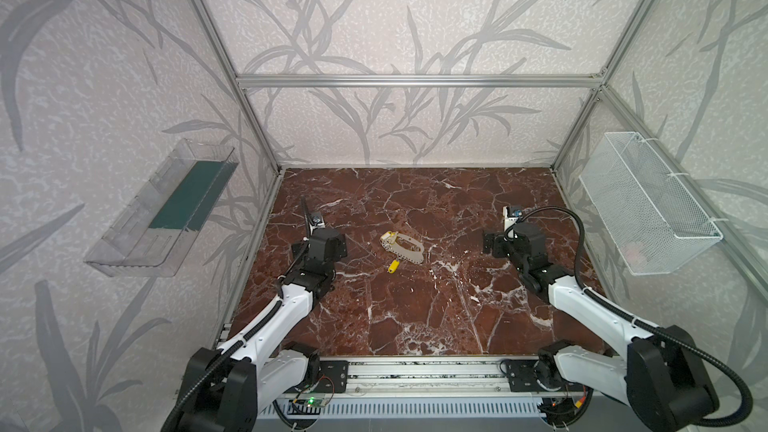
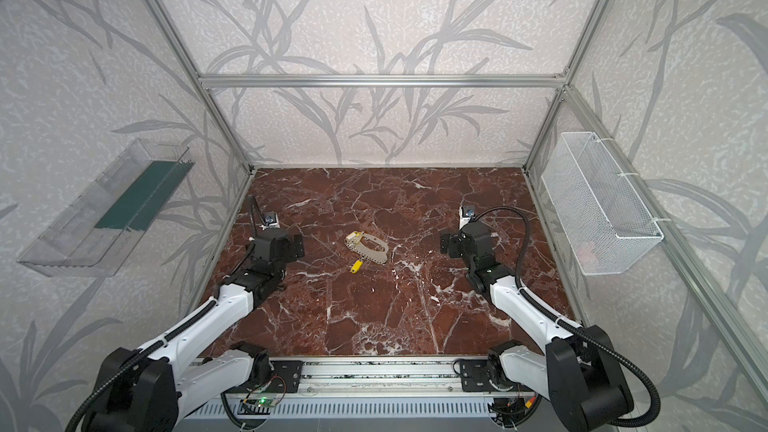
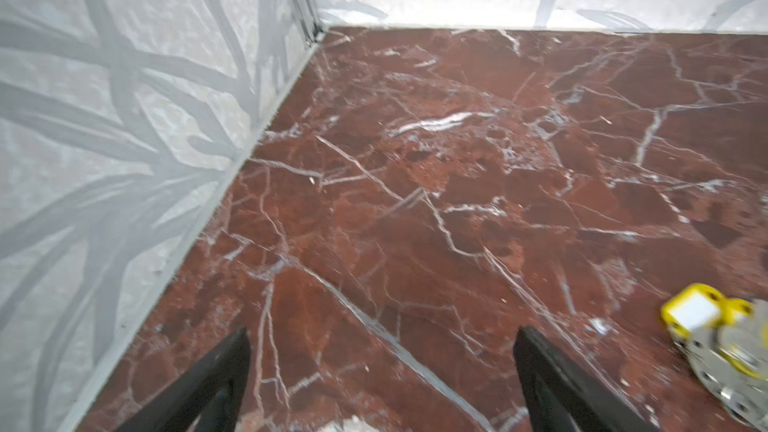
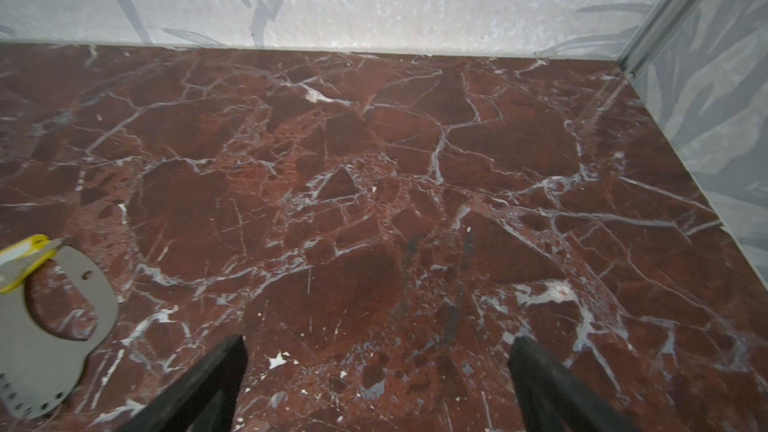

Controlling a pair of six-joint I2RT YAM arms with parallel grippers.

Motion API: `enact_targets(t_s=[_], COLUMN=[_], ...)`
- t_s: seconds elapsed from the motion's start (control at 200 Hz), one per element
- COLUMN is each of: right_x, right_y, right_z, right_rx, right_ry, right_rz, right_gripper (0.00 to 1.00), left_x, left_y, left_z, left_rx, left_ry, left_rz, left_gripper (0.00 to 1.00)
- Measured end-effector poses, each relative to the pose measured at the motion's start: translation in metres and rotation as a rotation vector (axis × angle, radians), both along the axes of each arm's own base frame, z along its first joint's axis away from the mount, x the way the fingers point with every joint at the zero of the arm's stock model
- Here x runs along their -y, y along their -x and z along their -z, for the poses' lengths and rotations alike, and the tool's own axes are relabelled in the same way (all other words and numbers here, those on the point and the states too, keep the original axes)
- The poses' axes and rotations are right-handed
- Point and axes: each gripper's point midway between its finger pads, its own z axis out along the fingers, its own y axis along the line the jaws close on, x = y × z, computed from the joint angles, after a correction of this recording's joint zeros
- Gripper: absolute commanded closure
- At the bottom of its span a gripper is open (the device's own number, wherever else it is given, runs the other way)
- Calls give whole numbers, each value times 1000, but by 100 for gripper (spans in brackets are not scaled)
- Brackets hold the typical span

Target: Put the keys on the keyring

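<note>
Keyring [image 1: 409, 256] lies mid-table in both top views, yellow keys [image 1: 392, 266] at its edge. Left wrist view: left gripper [image 3: 382, 338] spread, empty. Right wrist view: right gripper [image 4: 378, 342] likewise; a careless pinch could skid the thin keyring across the smooth marble table [image 4: 374, 201].

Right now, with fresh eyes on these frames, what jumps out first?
The silvery keyring lies alone in the middle of the red marble table, with two yellow keys at its edges. The arms flank it, with the left gripper and right gripper open and holding nothing. A clear tray hangs on the left wall and a wire basket on the right.
</note>
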Motion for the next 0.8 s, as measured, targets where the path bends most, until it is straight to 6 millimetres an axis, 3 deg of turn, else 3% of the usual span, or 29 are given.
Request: enact_targets(t_s=[0.325, 0.545, 0.8], right_x=[33, 42, 60], right_y=[-15, -23, -29], right_z=[18, 35, 55], right_rx=[47, 70, 130], right_ry=[132, 173, 129], right_rz=[115, 110, 110], right_gripper=[1, 1, 1], left_x=[-39, -42, -44], left_y=[-26, -46, -50], left_z=[33, 39, 59], left_rx=[1, 87, 118], left_ry=[-115, -55, 28], left_rz=[-111, -78, -8], left_gripper=[1, 1, 1])
